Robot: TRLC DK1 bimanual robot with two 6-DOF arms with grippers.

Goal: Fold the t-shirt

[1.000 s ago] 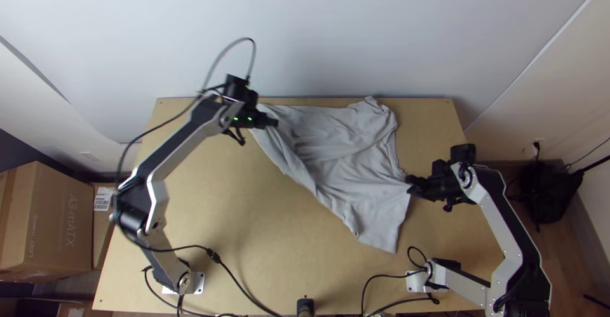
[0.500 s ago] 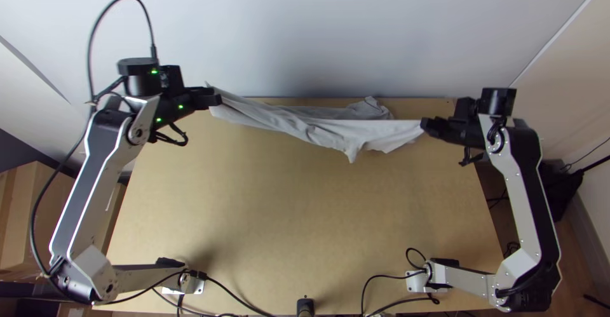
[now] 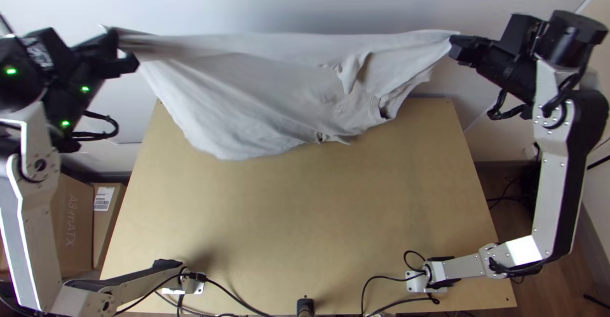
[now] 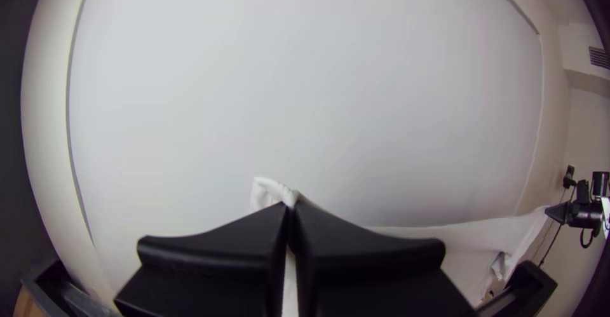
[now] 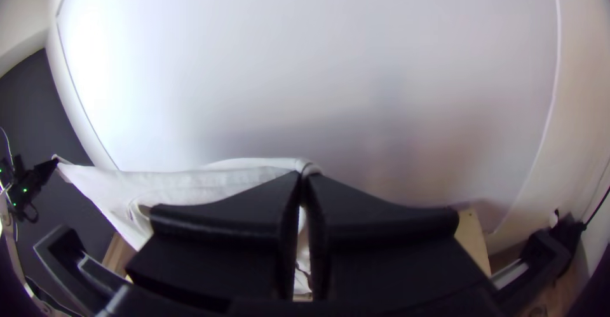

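My left gripper (image 3: 121, 53) is high at the top view's upper left, shut on one end of the light grey t-shirt (image 3: 254, 88). My right gripper (image 3: 456, 49), at the upper right, is shut on the opposite end. Between them the cloth is stretched taut along its top edge and hangs down in loose folds above the table's far part. In the left wrist view a bit of t-shirt (image 4: 270, 191) pokes out past the closed fingertips of the left gripper (image 4: 290, 208). The right wrist view has the t-shirt (image 5: 184, 183) pinched at the right gripper (image 5: 305, 176).
Below the raised cloth lies the wooden table (image 3: 305, 209), with a wall (image 3: 305, 6) behind it. Black cables (image 3: 238, 288) run along the near edge by the arm bases. Cardboard boxes (image 3: 76, 222) stand left of the table.
Both grippers have moved up and apart, the left one farther left and the right one farther right. The t-shirt, earlier lying largely on the table, is now lifted and stretched between them.
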